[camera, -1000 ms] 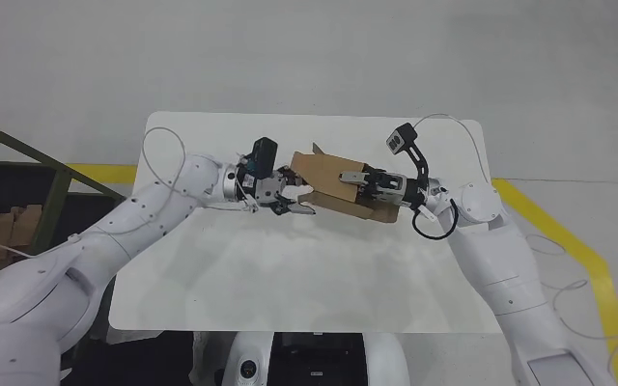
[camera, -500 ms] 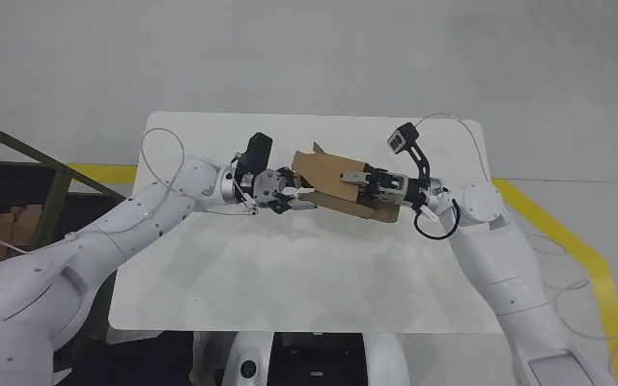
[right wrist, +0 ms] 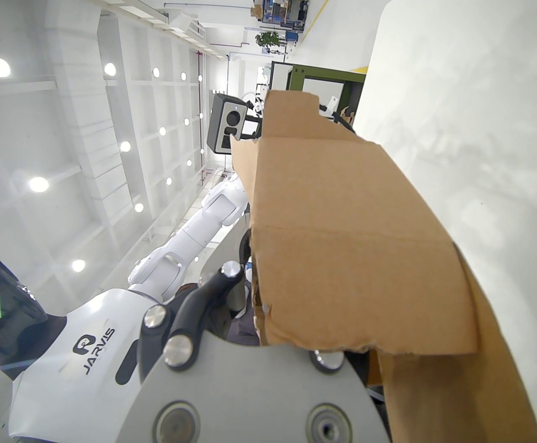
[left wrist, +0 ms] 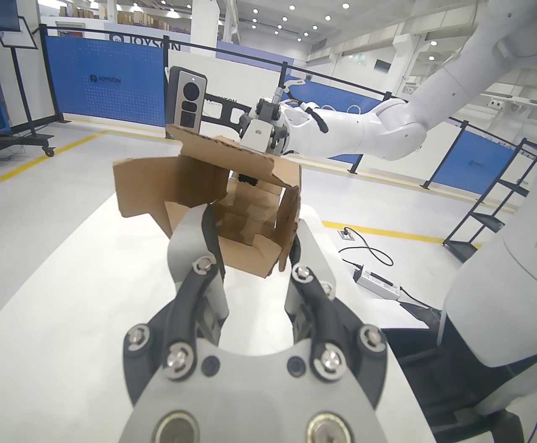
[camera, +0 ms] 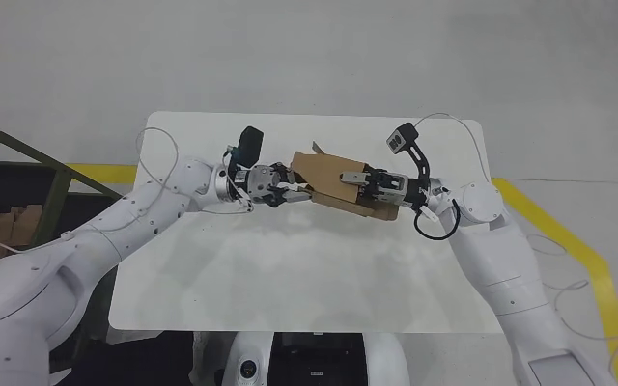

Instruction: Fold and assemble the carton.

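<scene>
Table and workshop floor around it

A white table (camera: 319, 280) with rounded corners stands on a pale grey floor marked by a yellow floor line (camera: 97, 174), with a dark green frame (camera: 39, 159) just beside the table's left end. In the hall behind are blue partition panels (left wrist: 105, 96) and a black shelf rack (left wrist: 495, 209). A power adapter (left wrist: 376, 284) with a black cable (left wrist: 369, 251) lies on the floor, and round ceiling lights (left wrist: 285, 19) shine overhead.

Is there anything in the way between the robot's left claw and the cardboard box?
No, nothing visible is in the way. The left gripper is partly closed and right at the carton, with the carton's near flaps between its fingers.
</scene>
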Controlling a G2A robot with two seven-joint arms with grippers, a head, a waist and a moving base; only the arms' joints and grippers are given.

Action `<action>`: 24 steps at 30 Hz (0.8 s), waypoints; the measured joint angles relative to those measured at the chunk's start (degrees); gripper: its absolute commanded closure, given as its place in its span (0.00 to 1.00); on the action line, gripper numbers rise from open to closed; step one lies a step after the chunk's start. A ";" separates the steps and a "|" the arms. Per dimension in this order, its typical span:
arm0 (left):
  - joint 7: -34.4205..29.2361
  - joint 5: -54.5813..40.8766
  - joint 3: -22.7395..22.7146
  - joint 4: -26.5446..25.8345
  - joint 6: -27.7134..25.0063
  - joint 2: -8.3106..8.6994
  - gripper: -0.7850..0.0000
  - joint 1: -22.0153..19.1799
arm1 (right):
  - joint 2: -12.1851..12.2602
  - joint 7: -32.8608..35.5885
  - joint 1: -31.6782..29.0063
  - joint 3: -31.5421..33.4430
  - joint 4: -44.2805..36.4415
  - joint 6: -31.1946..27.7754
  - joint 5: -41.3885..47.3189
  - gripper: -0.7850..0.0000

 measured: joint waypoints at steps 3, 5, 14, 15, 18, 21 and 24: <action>0.00 -0.43 0.00 0.47 0.00 -0.28 0.58 0.04 | 0.00 0.00 0.04 -0.05 0.07 -0.07 0.04 1.00; 0.00 -0.52 0.00 0.99 0.00 -0.58 0.58 0.17 | 0.01 -0.03 0.04 -0.06 0.07 -0.14 -0.04 1.00; -0.01 -2.19 0.00 2.79 0.00 -1.79 0.58 0.18 | 0.07 0.00 -0.17 -0.05 -0.02 -0.19 0.04 1.00; -0.01 -2.26 0.00 2.93 0.00 -1.84 0.58 0.15 | 0.08 0.00 -0.17 -0.05 -0.02 -0.21 0.04 1.00; -0.01 -2.58 0.00 3.47 0.00 -1.93 0.56 0.23 | 0.09 -0.02 -0.19 -0.08 -0.03 -0.24 0.04 1.00; -0.01 -3.03 0.00 3.94 0.00 -1.94 0.56 0.39 | 0.10 -0.04 -0.20 -0.10 -0.04 -0.26 0.05 1.00; -0.01 -3.40 0.00 4.08 0.00 -1.86 0.55 0.49 | 0.10 -0.07 -0.21 -0.14 -0.06 -0.27 0.05 1.00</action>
